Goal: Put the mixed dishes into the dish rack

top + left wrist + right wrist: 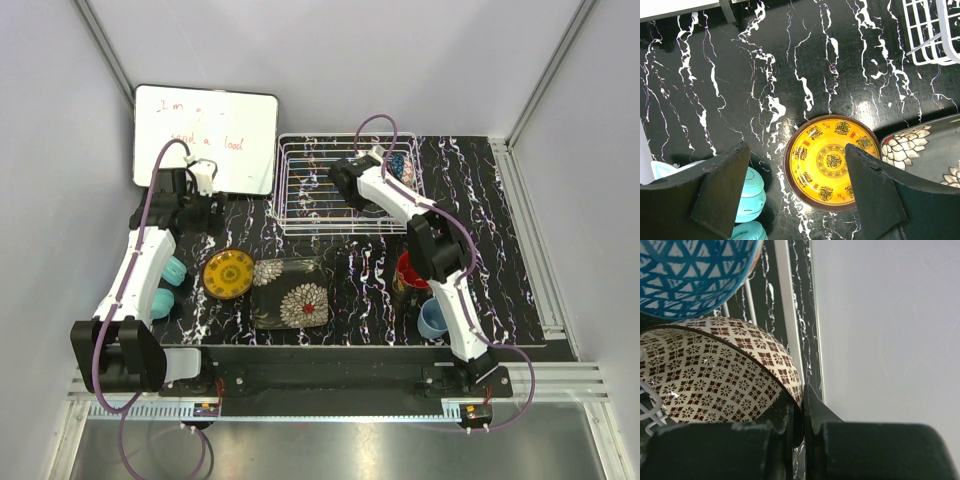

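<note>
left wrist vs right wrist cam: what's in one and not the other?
Left wrist only: yellow round plate on the table below the open left gripper, a corner of the dark floral plate, teal headphones. Right wrist only: right gripper pinching the rim of the beige patterned bowl, blue patterned bowl beside it, grey wall. Both: black marbled table and white dish rack wires.

Black marbled table (350,290): whiteboard (205,140) upper left, rack (305,190) upper centre, headphones (172,285) left, yellow plate (228,273) and floral plate (291,293) centre, mug (408,275) and cup (433,318) right.
</note>
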Controlling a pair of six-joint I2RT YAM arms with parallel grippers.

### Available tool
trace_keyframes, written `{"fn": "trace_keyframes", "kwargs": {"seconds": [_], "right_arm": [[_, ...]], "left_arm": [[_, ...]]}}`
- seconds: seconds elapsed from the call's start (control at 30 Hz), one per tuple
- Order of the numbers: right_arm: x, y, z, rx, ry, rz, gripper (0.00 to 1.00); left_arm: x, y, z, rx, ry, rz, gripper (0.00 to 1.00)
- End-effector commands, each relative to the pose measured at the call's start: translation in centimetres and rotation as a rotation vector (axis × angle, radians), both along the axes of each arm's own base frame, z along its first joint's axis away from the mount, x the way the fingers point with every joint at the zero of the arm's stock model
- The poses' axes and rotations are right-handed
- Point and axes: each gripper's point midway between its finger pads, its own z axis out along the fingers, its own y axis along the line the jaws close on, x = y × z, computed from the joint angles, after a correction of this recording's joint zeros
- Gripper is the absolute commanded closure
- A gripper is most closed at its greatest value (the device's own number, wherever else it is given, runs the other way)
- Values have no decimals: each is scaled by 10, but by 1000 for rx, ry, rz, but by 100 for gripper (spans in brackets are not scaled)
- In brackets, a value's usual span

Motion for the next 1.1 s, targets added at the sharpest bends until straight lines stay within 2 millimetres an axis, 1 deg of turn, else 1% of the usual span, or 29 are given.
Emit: {"fn": "trace_keyframes", "kwargs": {"seconds": [0.0, 0.03, 0.07, 0.13, 0.17, 0.23, 0.3, 0.4, 0.43, 0.5, 0.53, 0.57, 0.6, 0.63, 0.67, 0.7, 0.73, 0.77, 0.8, 0.83, 0.87, 0.9, 0.93, 0.97, 1.0, 1.03, 1.07], "right_arm": [[5, 11, -6, 63, 1, 6, 92], [5, 13, -9, 65, 10, 8, 83], [5, 15, -10, 69, 9, 12, 68], [4, 16, -8, 72, 11, 16, 57], [4, 17, -6, 78, 4, 15, 44], [4, 16, 4, 88, -17, 17, 37], [3, 16, 13, 103, -34, 16, 32], [-2, 16, 36, 143, -76, 18, 29], [-5, 14, 52, 164, -103, 20, 29], [-12, 17, 69, 225, -127, 30, 27], [-18, 17, 90, 270, -165, 40, 27], [-22, 21, 100, 302, -176, 56, 27], [-29, 32, 106, 354, -169, 89, 26], [-41, 38, 128, 421, -199, 123, 26], [-52, 54, 126, 514, -154, 168, 26], [-64, 75, 131, 586, -134, 233, 26], [-80, 82, 151, 678, -149, 286, 27], [-100, 105, 133, 808, -32, 346, 27], [-109, 127, 136, 932, -12, 416, 27], [-129, 131, 156, 1049, -21, 490, 28], [-143, 150, 133, 1153, 51, 546, 27], [-153, 153, 130, 1211, 59, 568, 27], [-173, 148, 114, 1255, 95, 565, 27], [-183, 162, 113, 1342, 131, 607, 27], [-192, 164, 110, 1381, 149, 617, 28], [-201, 164, 86, 1392, 203, 583, 29], [-203, 170, 81, 1427, 210, 597, 29]], "left_arm": [[6, 0, 16, -4, -57, -7, 20], [5, -1, 16, -3, -57, -7, 20], [5, 0, 16, -2, -58, -5, 19], [5, 1, 16, 0, -56, -6, 19], [5, 1, 16, -2, -55, -6, 19], [5, 0, 16, -7, -55, -8, 19], [6, -1, 15, -15, -53, -9, 19], [6, -2, 15, -21, -51, -9, 19], [7, -2, 17, -23, -55, -7, 19], [8, -3, 18, -26, -60, -9, 19], [8, -3, 20, -27, -62, -9, 19], [8, -3, 21, -29, -64, -6, 19], [8, -4, 22, -32, -67, -9, 19], [9, -4, 26, -32, -73, -11, 19], [6, -6, 26, -38, -63, -22, 19], [4, -8, 26, -39, -53, -40, 19], [2, -11, 31, -40, -48, -69, 19], [-9, -16, 24, -34, -4, -139, 19], [-17, -17, 22, -18, 4, -167, 19], [-22, -17, 18, 2, 12, -194, 19], [-32, -15, 16, 48, 17, -249, 19], [-42, -14, 4, 66, 49, -272, 19], [-49, -13, -1, 80, 66, -292, 19], [-58, -12, -5, 103, 79, -325, 19], [-67, -13, -16, 107, 109, -340, 20], [-73, -13, -20, 113, 118, -351, 20], [-76, -14, -20, 120, 106, -363, 20]]}}
